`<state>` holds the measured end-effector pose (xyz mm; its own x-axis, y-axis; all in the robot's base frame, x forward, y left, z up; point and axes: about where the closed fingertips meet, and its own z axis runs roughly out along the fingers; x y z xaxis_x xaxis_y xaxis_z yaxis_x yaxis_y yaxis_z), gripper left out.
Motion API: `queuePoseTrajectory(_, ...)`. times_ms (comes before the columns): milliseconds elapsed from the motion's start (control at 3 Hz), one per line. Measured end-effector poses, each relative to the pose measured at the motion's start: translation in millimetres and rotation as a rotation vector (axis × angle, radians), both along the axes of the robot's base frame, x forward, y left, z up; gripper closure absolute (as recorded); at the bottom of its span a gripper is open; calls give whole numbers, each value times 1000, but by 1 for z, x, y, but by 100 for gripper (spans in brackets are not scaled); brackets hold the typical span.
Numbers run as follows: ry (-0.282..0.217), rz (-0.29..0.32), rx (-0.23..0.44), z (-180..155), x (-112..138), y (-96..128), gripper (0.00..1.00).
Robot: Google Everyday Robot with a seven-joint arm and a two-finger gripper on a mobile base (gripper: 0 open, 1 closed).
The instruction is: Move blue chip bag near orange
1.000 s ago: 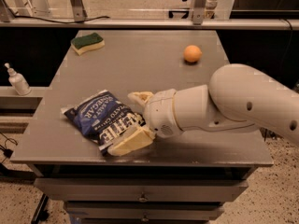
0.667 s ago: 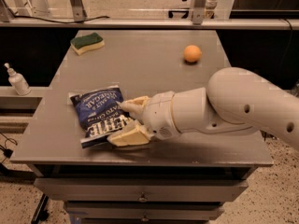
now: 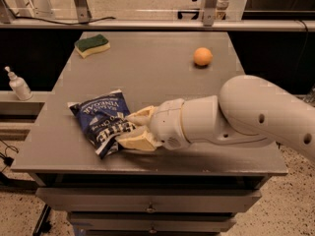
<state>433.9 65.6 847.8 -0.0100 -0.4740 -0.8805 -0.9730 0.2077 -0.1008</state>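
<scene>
The blue chip bag, dark navy with white lettering, lies at the front left of the grey table. My gripper reaches in from the right. Its cream fingers are closed on the bag's right edge, one above it and one below. The orange sits on the far right of the table, well away from the bag and the gripper. My white arm hides the front right part of the table.
A green-and-yellow sponge lies at the far left of the table. A small white pump bottle stands on a ledge to the left, off the table. Drawers sit under the table's front edge.
The bag has turned and shifted a little to the left and back within the fingers' hold. The gripper has moved slightly left. The orange and the sponge have not moved.
</scene>
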Motion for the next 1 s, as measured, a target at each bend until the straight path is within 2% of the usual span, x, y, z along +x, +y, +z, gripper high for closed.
queuePoseTrajectory(333, -9, -7, -2, 4, 0, -3, 100)
queuePoseTrajectory(667, -38, -49, -28, 21, 5, -25, 100)
queuePoseTrajectory(1000, -63, -106, -77, 39, 8, -62, 100)
